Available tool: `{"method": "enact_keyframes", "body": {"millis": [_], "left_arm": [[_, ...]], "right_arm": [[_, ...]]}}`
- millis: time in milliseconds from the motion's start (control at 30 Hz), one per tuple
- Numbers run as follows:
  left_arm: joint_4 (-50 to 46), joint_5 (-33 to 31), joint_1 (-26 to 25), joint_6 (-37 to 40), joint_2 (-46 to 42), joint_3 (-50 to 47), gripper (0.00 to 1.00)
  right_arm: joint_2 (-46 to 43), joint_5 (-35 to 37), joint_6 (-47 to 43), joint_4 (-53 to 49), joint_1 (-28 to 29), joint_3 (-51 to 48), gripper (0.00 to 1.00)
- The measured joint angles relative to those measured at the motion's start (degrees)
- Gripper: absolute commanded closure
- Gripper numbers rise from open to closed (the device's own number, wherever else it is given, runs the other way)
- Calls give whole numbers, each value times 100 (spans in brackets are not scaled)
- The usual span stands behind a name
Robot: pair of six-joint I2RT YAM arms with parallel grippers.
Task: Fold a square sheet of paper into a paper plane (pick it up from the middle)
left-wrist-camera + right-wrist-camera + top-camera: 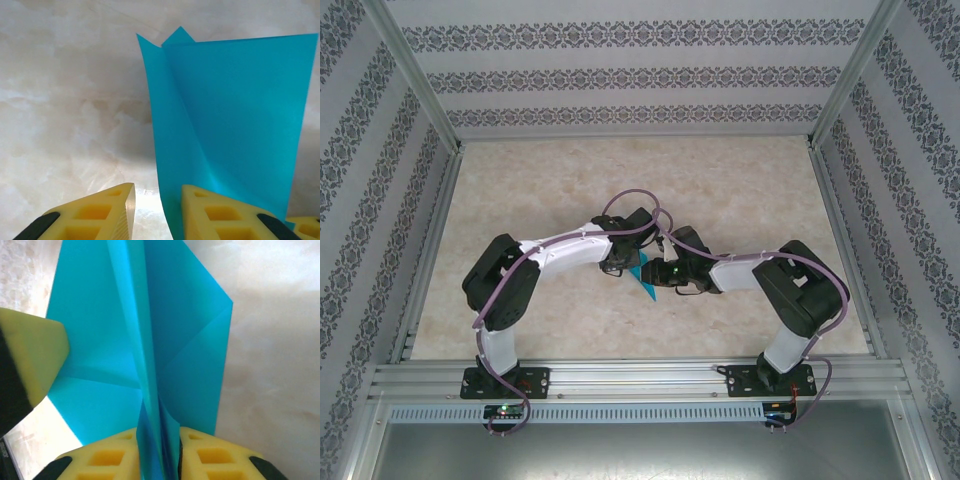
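- at the near edge, the aluminium rail is seen carrying both arm bases, with the arms bent inward to meet over the middle of the marble-patterned table.
- between the two wrists, the paper plane is seen at mid-table. it is teal-blue and only partly folded, with its centre fold stood on edge and its flaps splayed to either side. whether it touches the table cannot be told.
- the right gripper is shown closing on the centre fold, with its yellow fingers still apart and the layered paper loose between them.
- the left gripper is shown with a narrow gap between its jaws, and bare table is visible through that gap. the paper's edge is laid against the inner face of one finger and is not clamped.
- the step in hand is judged to be the creasing of the body along the centre line, with the wings not yet turned down. the task is taken to be past its middle.
- next, the left gripper is to be opened and drawn away, so that the plane is left held by the right one alone, without the thin sheet being torn or let slip.
- beyond the work, the far half of the table and the patterned walls are seen.
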Motion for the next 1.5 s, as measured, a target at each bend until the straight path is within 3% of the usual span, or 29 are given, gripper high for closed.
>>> {"method": "enact_keyframes", "body": {"millis": [200, 367, 567, 833, 1100, 1167, 1500], "left_arm": [[501, 122, 0, 17, -551, -457, 66], [914, 33, 0, 17, -1335, -920, 62], [1185, -540, 0, -52, -2367, -1539, 59], [1182, -1091, 273, -363, -3101, -2247, 58], [1156, -1255, 509, -549, -3574, -2634, 58], [1156, -1252, 579, -573, -3628, -2697, 57], [1180, -1099, 680, -597, -3580, -2791, 57]], "right_arm": [[-37, 428, -293, -673, 260, 363, 100], [-396, 1106, -522, -1519, 549, 739, 100], [-782, 2531, -695, -2693, 833, 1515, 100], [157, 3790, -452, -3908, 918, 2728, 100], [1003, 4026, -4, -4345, 1071, 3139, 100], [1123, 4026, 111, -4356, 1071, 3141, 96], [1158, 4002, 514, -4225, 1071, 3075, 92]]}}
